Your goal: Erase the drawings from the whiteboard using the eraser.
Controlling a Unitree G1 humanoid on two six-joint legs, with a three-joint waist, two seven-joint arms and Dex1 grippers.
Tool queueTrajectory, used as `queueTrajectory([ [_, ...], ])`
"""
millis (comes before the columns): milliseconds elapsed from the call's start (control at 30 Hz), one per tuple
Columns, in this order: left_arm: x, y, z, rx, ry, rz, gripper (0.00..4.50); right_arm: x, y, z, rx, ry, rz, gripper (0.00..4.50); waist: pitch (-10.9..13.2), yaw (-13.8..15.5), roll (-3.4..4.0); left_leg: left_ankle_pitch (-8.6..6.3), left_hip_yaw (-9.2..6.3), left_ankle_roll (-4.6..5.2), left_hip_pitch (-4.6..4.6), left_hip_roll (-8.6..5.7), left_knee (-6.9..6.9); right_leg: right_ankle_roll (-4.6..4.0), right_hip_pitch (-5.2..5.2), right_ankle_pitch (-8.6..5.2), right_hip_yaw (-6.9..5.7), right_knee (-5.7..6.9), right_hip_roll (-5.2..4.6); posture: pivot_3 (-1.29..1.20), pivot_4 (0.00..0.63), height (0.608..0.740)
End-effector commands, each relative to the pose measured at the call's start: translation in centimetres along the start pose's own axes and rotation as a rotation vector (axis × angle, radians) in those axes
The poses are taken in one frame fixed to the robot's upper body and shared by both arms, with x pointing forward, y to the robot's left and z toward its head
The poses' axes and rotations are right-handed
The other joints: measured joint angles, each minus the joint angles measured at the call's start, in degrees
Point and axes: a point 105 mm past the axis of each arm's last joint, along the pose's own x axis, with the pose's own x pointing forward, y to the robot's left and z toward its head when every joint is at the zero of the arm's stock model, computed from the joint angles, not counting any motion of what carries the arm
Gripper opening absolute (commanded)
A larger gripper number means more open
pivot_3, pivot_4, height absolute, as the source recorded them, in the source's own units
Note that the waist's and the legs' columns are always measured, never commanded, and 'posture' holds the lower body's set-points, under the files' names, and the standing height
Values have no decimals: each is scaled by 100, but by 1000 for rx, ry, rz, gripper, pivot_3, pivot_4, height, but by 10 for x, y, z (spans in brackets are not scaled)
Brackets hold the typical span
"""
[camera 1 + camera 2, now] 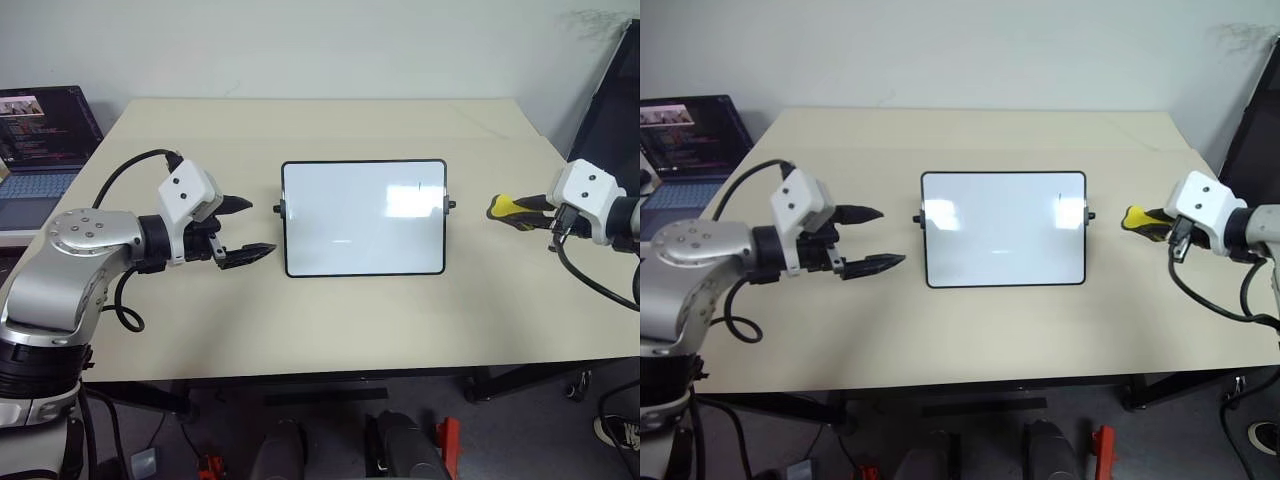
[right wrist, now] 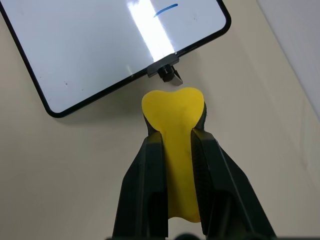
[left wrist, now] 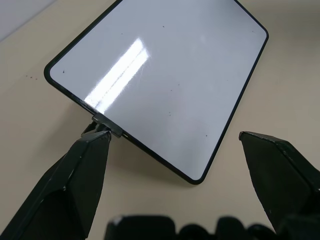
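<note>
My right gripper [image 2: 175, 145]: my two black fingers are pinched on the eraser, one against each long side, held off the table just beside the board's right edge
My left gripper [image 1: 245, 230]: fingers spread wide with nothing between them, hovering just off the board's left edge and pointing toward it
Eraser [image 2: 176, 150]: a bright yellow block, narrow where I clamp it and flaring to a rounded, slightly lobed tip that pokes past my fingertips; a dark layer shows along its edge; the tip points at the board's right side knob and stops short of it
Whiteboard [image 1: 340, 215]: a glossy white rectangle in a thin black frame with rounded corners, lying in the middle of the table between my two grippers; a small black knob sticks out at each short side; pale glare patches sit on its surface
Drawings [image 2: 165, 10]: one short blue stroke shows near the board's far right corner in the right wrist view, next to a bright glare streak; the rest of the surface shows a few tiny dark specks
Table [image 1: 330, 320]: pale beige top, bare around the board
Laptop [image 1: 40, 140]: open at the far left, off the table's corner, well apart from the board, screen dark with lines of text
</note>
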Motion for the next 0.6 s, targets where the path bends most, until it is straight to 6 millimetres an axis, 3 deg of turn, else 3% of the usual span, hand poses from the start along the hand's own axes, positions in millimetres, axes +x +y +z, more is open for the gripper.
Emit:
queueTrajectory([
  [33,-7,3,14,47,-33,23,4500,-7,-21,20,-37,-65,-92,357,3,-7,4,0,0,0,0,0,0,0,0,0,1,0,0,0,150,740],
  [333,-5,3,15,47,-38,19,4500,-13,-26,56,14,-237,-106,356,8,-2,8,0,-1,0,-1,-1,0,0,0,0,1,1,-1,0,150,740],
  [600,-4,4,16,50,-42,17,4500,-11,-21,57,3,-217,-89,334,10,1,11,0,-1,0,-1,-1,1,0,0,0,0,2,-1,0,150,740],
])
